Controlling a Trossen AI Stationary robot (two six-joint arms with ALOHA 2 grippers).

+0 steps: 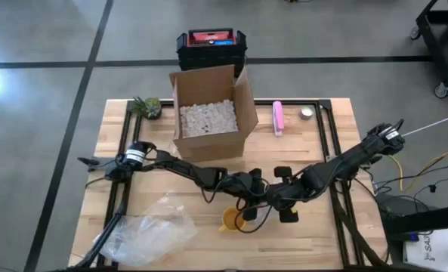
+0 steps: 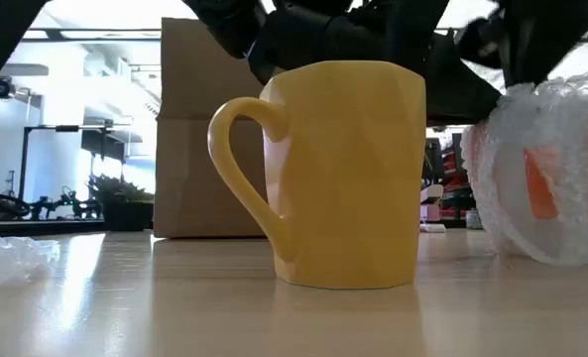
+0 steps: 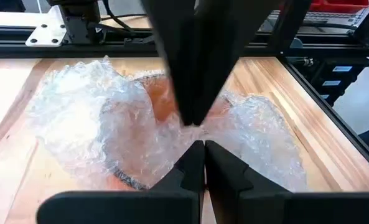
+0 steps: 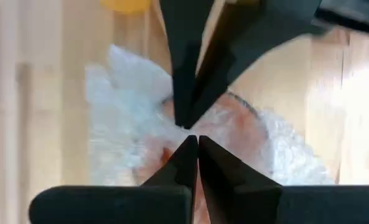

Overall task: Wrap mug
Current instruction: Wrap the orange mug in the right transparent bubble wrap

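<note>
An orange mug [image 3: 162, 99] lies bundled in bubble wrap [image 3: 91, 118] on the table; the low view shows the bundle [image 2: 541, 178] resting on its underside. My left gripper [image 3: 204, 147] and my right gripper [image 4: 193, 142] meet tip to tip over the bundle, both shut on the wrap. In the high view the two arms [image 1: 263, 193] hide the bundle. A bare yellow mug [image 2: 343, 169] stands upright beside it, toward the near edge [image 1: 232, 220]. My left gripper pinches a gathered peak of the bubble wrap [image 3: 193, 134] at the top of the bundle, between its two shut fingers; how many layers I cannot tell. The bundle stays on the table. My right gripper pinches the same gathered wrap [image 4: 185, 132] from the opposite side, its fingertips nearly meeting the left ones. The wrap rises to the fingers from around the orange mug.
An open cardboard box [image 1: 208, 109] of white packing peanuts stands at the far middle, a small plant [image 1: 146, 106] to its left, a pink object [image 1: 278, 118] to its right. A loose heap of bubble wrap [image 1: 144, 233] lies at the near left.
</note>
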